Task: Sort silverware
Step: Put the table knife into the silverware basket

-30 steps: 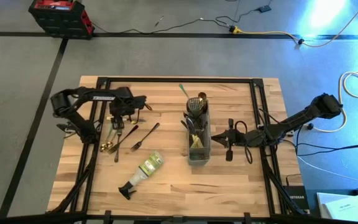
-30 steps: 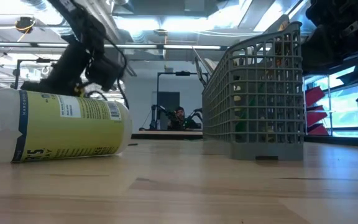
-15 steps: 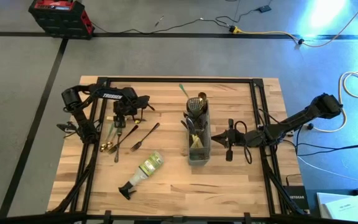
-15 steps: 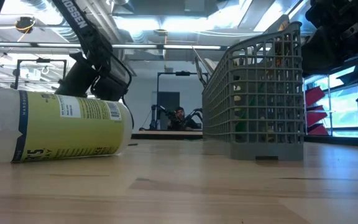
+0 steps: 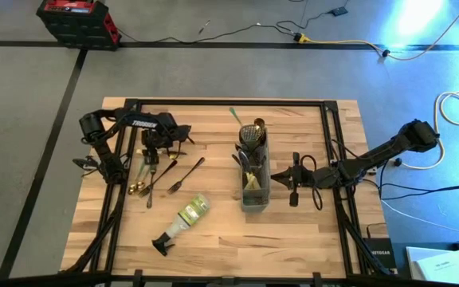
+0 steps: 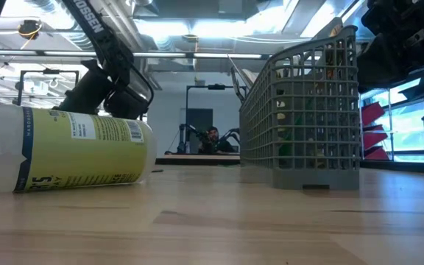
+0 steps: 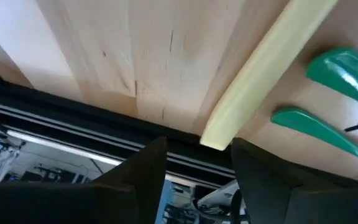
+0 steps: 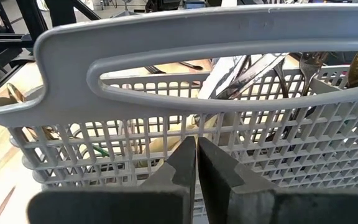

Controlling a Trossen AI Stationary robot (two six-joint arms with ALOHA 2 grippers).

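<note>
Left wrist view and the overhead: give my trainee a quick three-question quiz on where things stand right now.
1. True or false: the spray bottle stands upright.
2. Which gripper points at the grey caddy? A left B right
3. What lies nearest the left gripper fingertips?

Key
1. False, it lies on its side.
2. B, the right gripper, shut.
3. A cream handle; two green handles lie beside it.

Grey mesh caddy (image 8: 216, 37), looped handle across the top, fills the view. Silverware (image 8: 247, 68) stands inside. Right gripper (image 8: 196, 163): fingers pressed together, just before the caddy's wall.
</note>
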